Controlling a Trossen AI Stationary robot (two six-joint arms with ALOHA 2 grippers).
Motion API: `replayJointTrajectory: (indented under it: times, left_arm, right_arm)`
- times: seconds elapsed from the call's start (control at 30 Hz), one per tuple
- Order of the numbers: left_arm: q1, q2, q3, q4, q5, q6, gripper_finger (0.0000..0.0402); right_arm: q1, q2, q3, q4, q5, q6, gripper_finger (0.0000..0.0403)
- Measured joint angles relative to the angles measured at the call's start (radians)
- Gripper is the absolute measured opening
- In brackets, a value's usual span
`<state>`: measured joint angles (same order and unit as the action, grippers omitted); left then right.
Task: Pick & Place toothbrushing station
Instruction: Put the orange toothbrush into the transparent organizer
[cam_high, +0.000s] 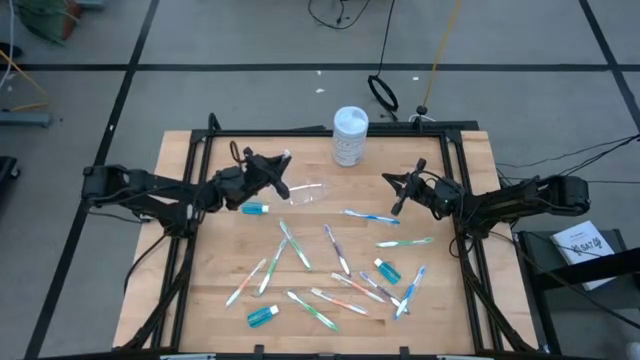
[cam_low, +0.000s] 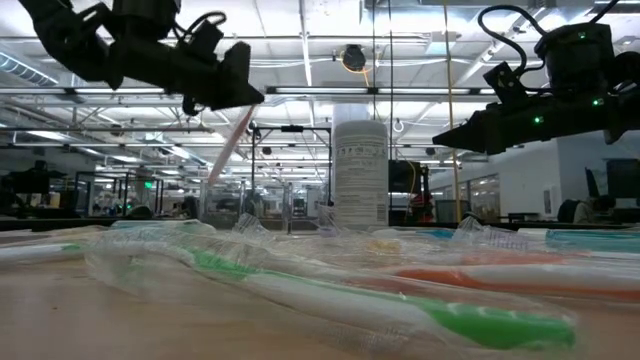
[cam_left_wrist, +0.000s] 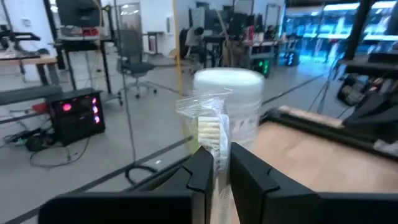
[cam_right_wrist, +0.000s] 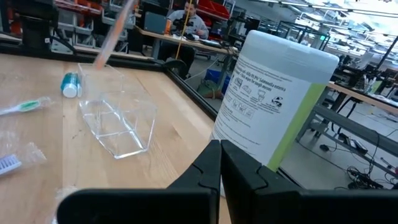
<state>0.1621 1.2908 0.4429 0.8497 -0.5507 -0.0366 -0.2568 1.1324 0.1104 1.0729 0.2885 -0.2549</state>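
You had the left pincer (cam_high: 283, 172) raised above the left rear part of the table (cam_high: 180, 150), its fingers pinching a wrapped toothbrush (cam_left_wrist: 208, 127) by the neck. In the left wrist view the bristle head stood up between the two fingers, still in its clear wrapper; in the low view the pinkish handle (cam_low: 228, 145) slanted down from the pincer toward the clear cup (cam_high: 310, 192). The step in hand, by judgement, was the carry of one brush to the cup.

The cup lay tipped on its side just beside that pincer, mouth not upward, as the right wrist view showed (cam_right_wrist: 118, 121). The next move therefore called for either a shallow, sideways entry of the brush into the mouth, or setting the cup upright first. A steep drop would likely push the light cup away.

Nearest the front edge, the remaining toothbrushes (cam_high: 340, 250) and two teal toothpaste tubes (cam_high: 262, 316) lay scattered and untouched; a third tube (cam_high: 254, 209) lay below the left arm. Most of the task was still to do.

The right pincer (cam_high: 397, 205) hung right of centre, fingers pressed together, holding nothing. The white canister (cam_high: 350, 135) stood upright at the rear edge, near the cup; you had to keep clear of it.
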Motion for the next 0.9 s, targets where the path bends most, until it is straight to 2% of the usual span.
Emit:
replayJointTrajectory:
  times: [0.47,0.9]
  left_arm:
    - [0.01,-0.002,0.004,-0.09,0.0,0.04,0.0053]
    - [0.0,-0.002,0.004,-0.144,-0.001,0.047,0.0166]
  right_arm:
    - [-0.013,0.0,0.0,-0.002,-0.001,0.007,0.0002]
    - [-0.013,0.0,0.0,-0.002,-0.001,0.005,0.0002]
